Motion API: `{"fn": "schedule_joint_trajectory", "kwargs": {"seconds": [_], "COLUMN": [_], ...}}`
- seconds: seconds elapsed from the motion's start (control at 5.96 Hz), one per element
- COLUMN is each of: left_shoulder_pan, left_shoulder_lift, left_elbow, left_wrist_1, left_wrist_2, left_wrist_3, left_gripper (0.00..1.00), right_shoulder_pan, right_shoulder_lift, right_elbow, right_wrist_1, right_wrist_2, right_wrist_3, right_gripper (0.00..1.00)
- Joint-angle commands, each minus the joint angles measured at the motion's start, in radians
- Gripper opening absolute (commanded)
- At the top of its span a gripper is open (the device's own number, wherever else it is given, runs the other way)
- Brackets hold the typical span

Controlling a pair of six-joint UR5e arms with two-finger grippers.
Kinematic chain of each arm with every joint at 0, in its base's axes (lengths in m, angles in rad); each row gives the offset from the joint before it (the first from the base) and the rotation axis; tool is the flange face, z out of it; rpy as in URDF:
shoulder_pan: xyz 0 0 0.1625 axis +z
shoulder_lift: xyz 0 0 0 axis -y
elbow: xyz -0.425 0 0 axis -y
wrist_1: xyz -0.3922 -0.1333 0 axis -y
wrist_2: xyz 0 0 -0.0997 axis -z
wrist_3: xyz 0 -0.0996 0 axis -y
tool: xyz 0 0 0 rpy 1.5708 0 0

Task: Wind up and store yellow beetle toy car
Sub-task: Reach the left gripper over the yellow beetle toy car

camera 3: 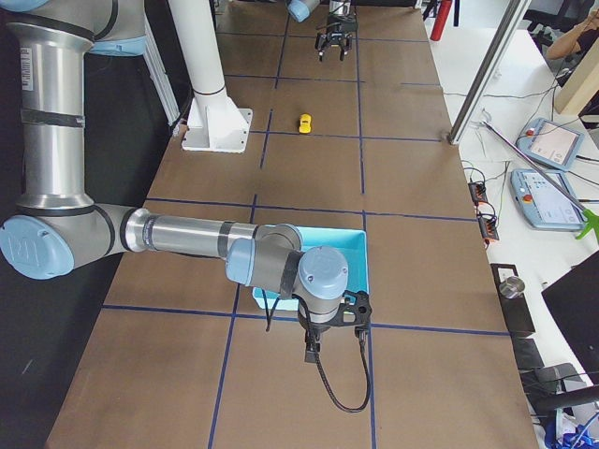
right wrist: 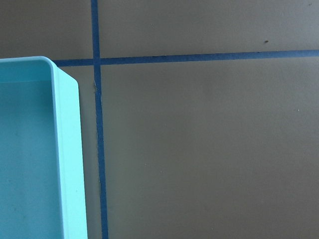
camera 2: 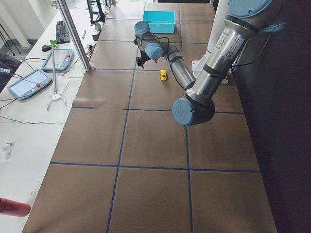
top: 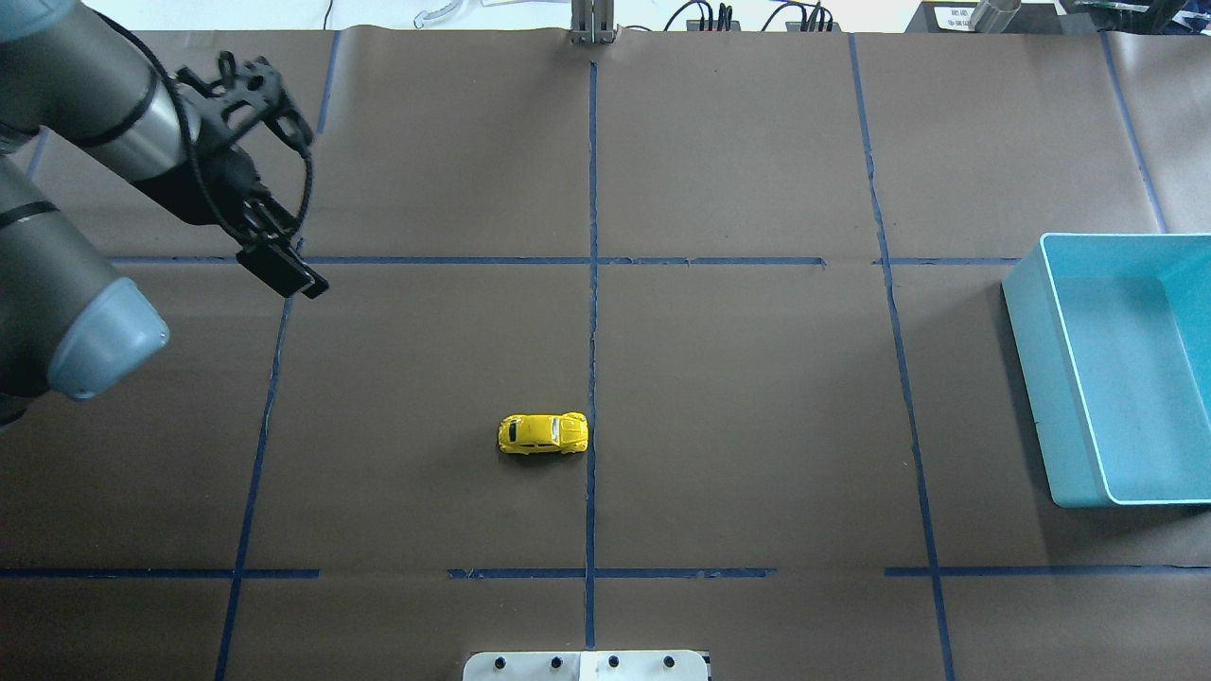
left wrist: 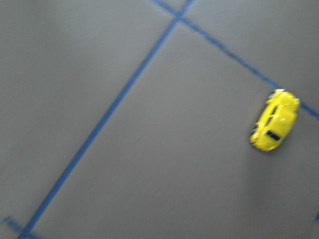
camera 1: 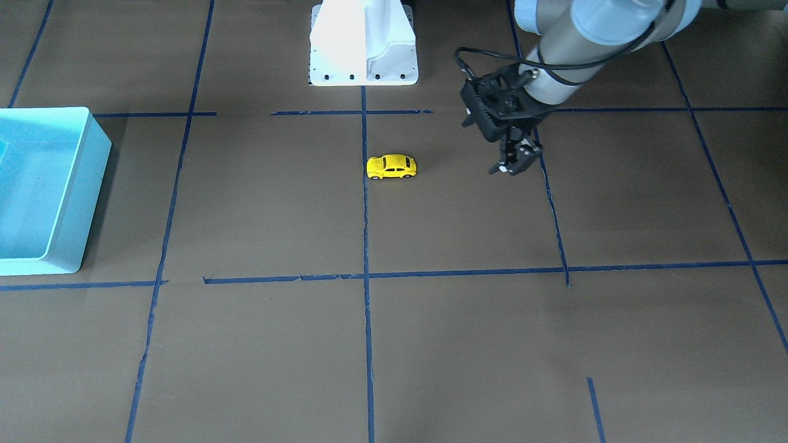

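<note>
From the front, the left claw [camera 1: 512, 167] hangs spread, near the small yellow Beetle toy car [camera 1: 391, 167]. The right claw [camera 3: 329, 323] shows only side-on beside the light blue plastic bin [camera 3: 352, 251]; whether it is spread I cannot tell.

bin [camera 1: 93, 191] cropped (frame edge), car [left wrist: 274, 120] blurred

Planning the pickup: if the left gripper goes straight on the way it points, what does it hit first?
The left gripper points down, so likely bare table by a tape line; the car sits off to one side.
</note>
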Motion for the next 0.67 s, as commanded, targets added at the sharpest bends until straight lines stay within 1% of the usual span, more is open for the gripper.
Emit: {"fn": "schedule_joint_trajectory", "kwargs": {"seconds": [0.0,0.17,0.34,0.5], "left_shoulder_pan": [0.143,0.169,0.192,0.246], "left_shoulder_lift": [-0.218,-0.339,-0.424,-0.476], "left_elbow": [0.158,0.276,0.344,0.395], "left_wrist_1": [0.006,0.013,0.082,0.126], "left_wrist_2": [0.061,0.067,0.116,0.244], "left_wrist_3": [0.004,0.006,0.007,0.009], "left_gripper": [1.00,1.00,1.00,1.00], "right_shoulder_pan": [0.000,0.000,0.000,0.000], "right_shoulder_lift": [0.000,0.000,0.000,-0.003], "right_elbow": [0.001,0.004,0.004,0.001], "right_wrist_1": [0.000,0.000,0.000,0.000], "right_wrist_2": [0.000,0.000,0.002,0.002], "right_wrist_3": [0.000,0.000,0.000,-0.001], "right_gripper": [1.00,1.00,1.00,1.00]}}
